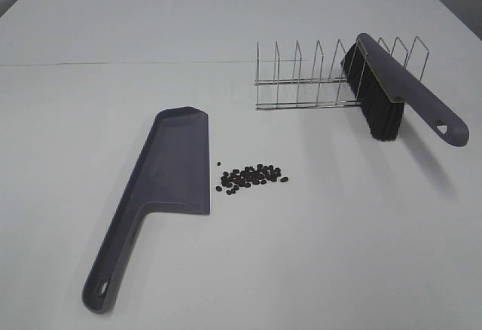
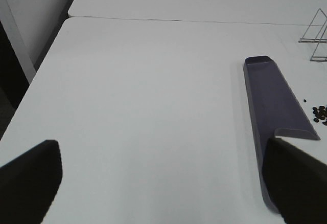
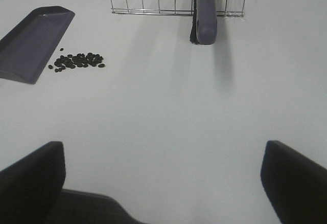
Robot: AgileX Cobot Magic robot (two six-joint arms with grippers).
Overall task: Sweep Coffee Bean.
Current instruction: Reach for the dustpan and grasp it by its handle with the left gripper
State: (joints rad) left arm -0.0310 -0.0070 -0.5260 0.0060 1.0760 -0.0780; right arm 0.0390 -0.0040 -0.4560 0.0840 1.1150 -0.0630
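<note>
Many coffee beans (image 3: 77, 61) lie well apart from fingers (image 3: 31, 180).

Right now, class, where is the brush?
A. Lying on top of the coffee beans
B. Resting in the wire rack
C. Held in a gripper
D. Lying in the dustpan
B: the brush sits slotted in the wire rack with its bristles pointing down, well apart from the dustpan and the coffee beans, and no gripper is on it.
</note>
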